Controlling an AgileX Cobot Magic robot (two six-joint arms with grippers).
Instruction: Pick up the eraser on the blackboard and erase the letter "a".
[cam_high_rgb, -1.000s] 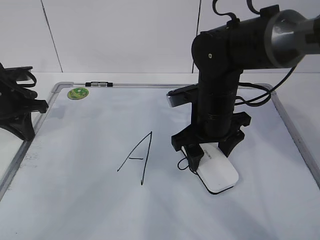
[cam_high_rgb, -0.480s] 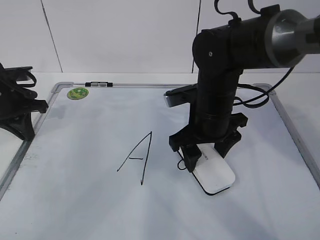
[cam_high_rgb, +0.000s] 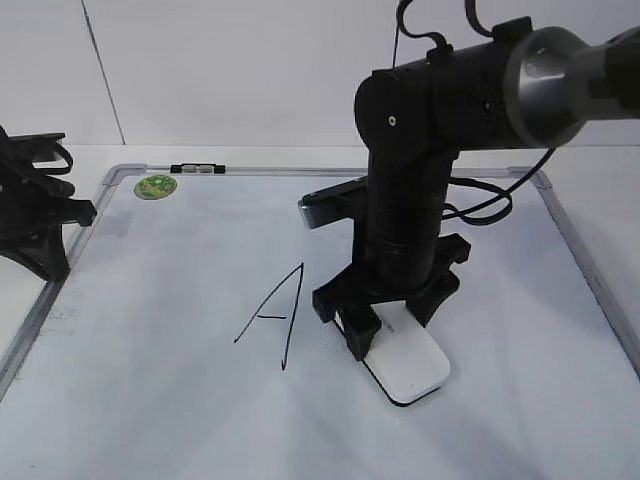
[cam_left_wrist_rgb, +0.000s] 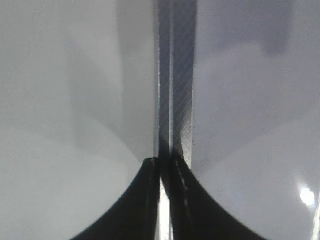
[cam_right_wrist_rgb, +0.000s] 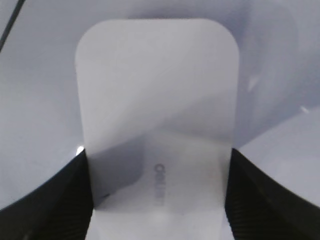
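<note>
My right gripper (cam_high_rgb: 392, 322) is shut on the white eraser (cam_high_rgb: 410, 370) and holds it flat on the blackboard (cam_high_rgb: 150, 400), just right of the tall capital "A" (cam_high_rgb: 275, 318). In the right wrist view the eraser (cam_right_wrist_rgb: 157, 100) fills the space between the two black fingers (cam_right_wrist_rgb: 157, 200), with its grey mark facing up. The small letter "a" does not show; the spot where it was lies under the gripper and eraser. My left gripper (cam_high_rgb: 40, 230) rests off the board's left edge, and its jaws (cam_left_wrist_rgb: 165, 165) are shut and empty over the grey frame (cam_left_wrist_rgb: 175, 75).
A round green sticker (cam_high_rgb: 156, 185) sits near the board's far left corner, beside a small black clip (cam_high_rgb: 198, 169) on the far frame. The right arm's body and cable hang over the middle right of the board. A white wall stands behind.
The right gripper has slid the eraser to the left, toward the capital "A", over the spot where the small "a" was showing. The left arm has not moved.
</note>
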